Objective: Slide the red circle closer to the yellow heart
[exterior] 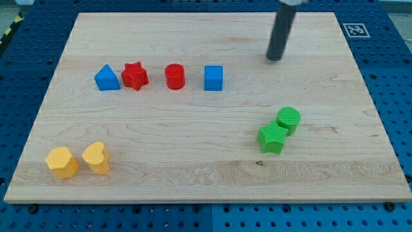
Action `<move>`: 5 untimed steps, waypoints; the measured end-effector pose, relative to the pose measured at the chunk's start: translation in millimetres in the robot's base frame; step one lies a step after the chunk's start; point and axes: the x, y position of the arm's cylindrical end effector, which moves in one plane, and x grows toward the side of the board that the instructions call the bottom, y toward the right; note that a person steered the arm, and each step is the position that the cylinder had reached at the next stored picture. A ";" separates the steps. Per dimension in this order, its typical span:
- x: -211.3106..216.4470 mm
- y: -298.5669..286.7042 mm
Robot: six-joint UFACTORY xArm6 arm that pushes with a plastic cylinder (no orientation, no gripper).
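Note:
The red circle (174, 76) stands on the wooden board in the upper middle, between a red star (134, 75) on its left and a blue cube (214, 78) on its right. The yellow heart (96, 158) lies near the view's bottom left, well below and to the left of the red circle. My tip (275, 58) rests on the board near the view's top, to the right of the blue cube and apart from every block.
A blue triangle (107, 78) sits left of the red star. A yellow hexagon (62, 162) lies just left of the yellow heart. A green star (272, 138) and a green circle (288, 120) touch at the right.

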 end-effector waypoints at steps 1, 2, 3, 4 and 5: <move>-13.2 -71.3; -3.0 -119.6; 35.2 -127.7; 66.9 -164.4; 70.7 -216.3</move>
